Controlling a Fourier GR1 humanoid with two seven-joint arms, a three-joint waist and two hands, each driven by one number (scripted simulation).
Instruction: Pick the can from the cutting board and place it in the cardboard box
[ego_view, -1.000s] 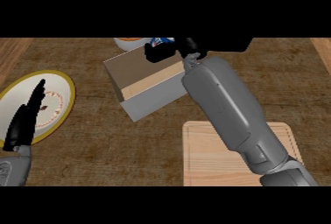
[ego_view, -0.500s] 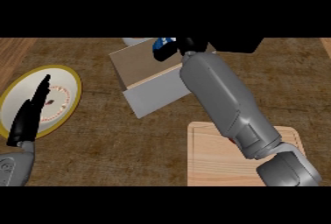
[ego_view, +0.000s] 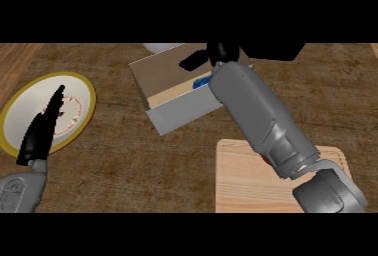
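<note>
While the right forearm stretches over the cardboard box, the right hand sits above its far side, its fingers too hidden to tell. Only a blue bit of the can shows inside the box, beside the arm. Left hand rests straight-fingered over the plate. The cutting board lies near the lower edge.

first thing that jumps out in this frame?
The robot's grey right forearm cuts diagonally across the middle, from the cutting board at lower right up to the cardboard box, with the black right hand over the box's far edge. A bit of blue, likely the can, shows inside the box beside the arm. At left, the left hand rests open over a yellow-rimmed plate.
</note>
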